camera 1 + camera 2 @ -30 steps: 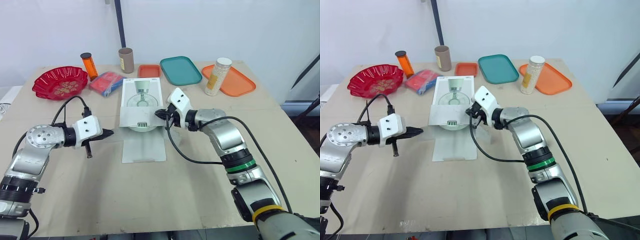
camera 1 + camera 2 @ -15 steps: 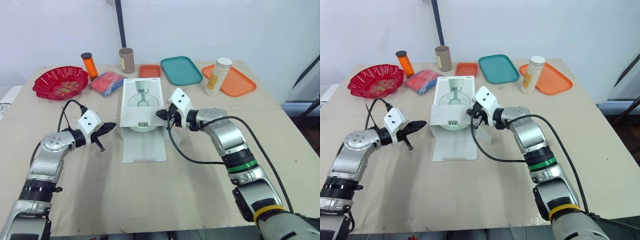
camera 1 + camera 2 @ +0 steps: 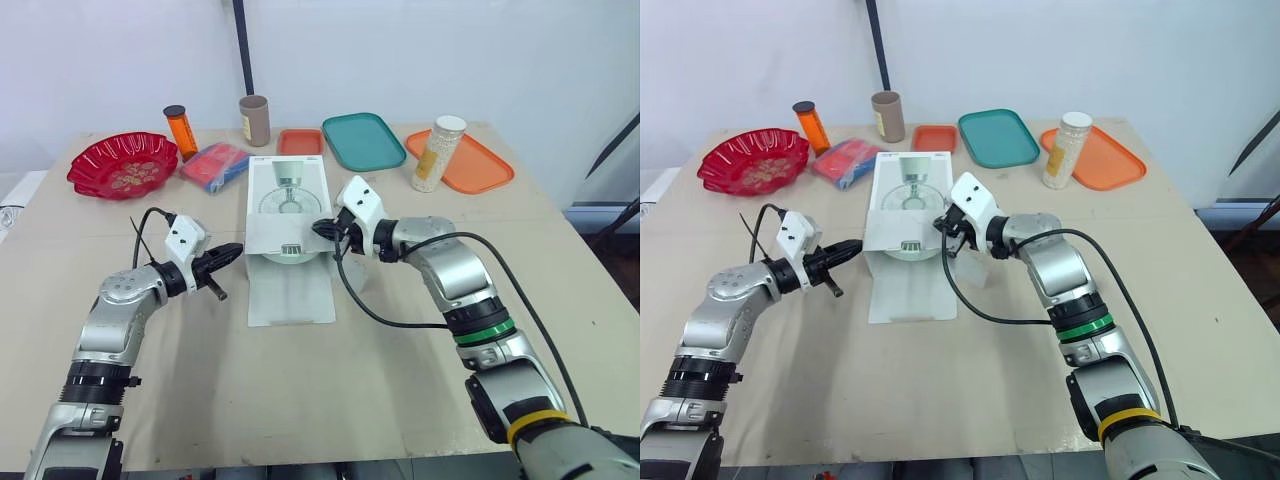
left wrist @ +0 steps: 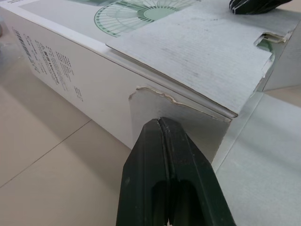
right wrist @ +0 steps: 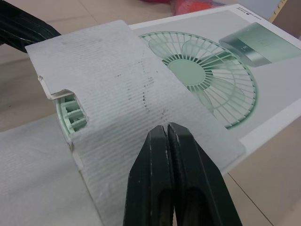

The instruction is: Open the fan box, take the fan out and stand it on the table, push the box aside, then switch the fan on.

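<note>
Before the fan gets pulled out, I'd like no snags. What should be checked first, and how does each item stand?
1. Long front flap of the fan box down on the table: ok.
2. Upper flap out of the way: not ok; it lies flat across the box's front end.
3. The fan visible: ok, its green grille shows at the flap's notch.
4. Right gripper ready to grasp: not ok, shut, at the box's right front corner.
5. Left gripper ready: not ok, shut, by the left front corner; contact cannot tell.
</note>
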